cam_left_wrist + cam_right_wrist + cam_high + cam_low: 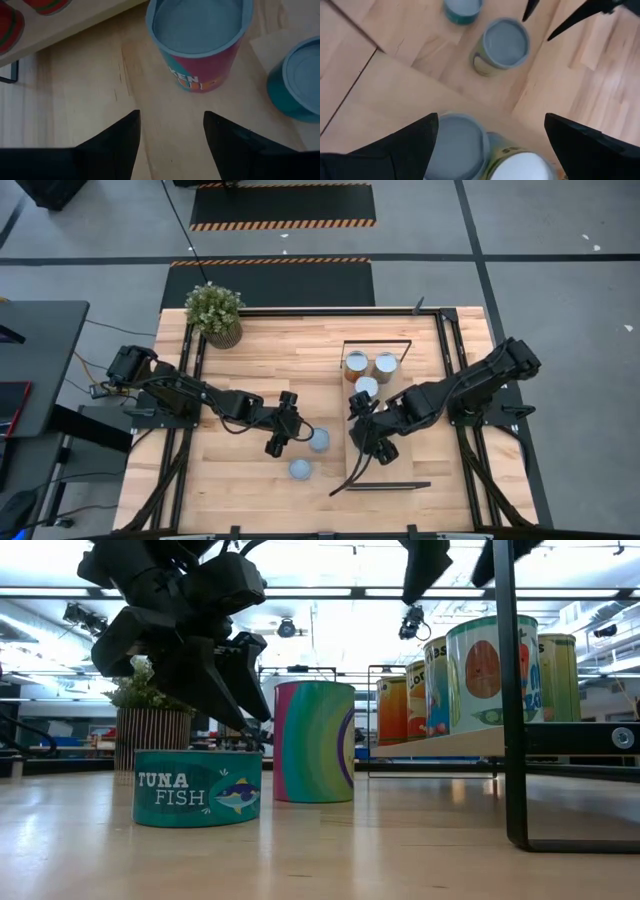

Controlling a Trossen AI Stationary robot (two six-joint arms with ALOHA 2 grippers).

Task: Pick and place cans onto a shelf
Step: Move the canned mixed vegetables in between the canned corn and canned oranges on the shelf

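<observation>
Wooden tabletop with two loose cans standing upright, axes vertical: tall striped can just ahead of left gripper, flat tuna can right beside it. Left fingers spread wide, holding nothing. Right gripper wide open too, hovering over shelf near three cans there.

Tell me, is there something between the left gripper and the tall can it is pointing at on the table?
Nothing visible stands between them. The left gripper is open, and only bare tabletop lies between its fingers and the tall can. The short teal can stands off to one side of that can, apart from it.
</observation>
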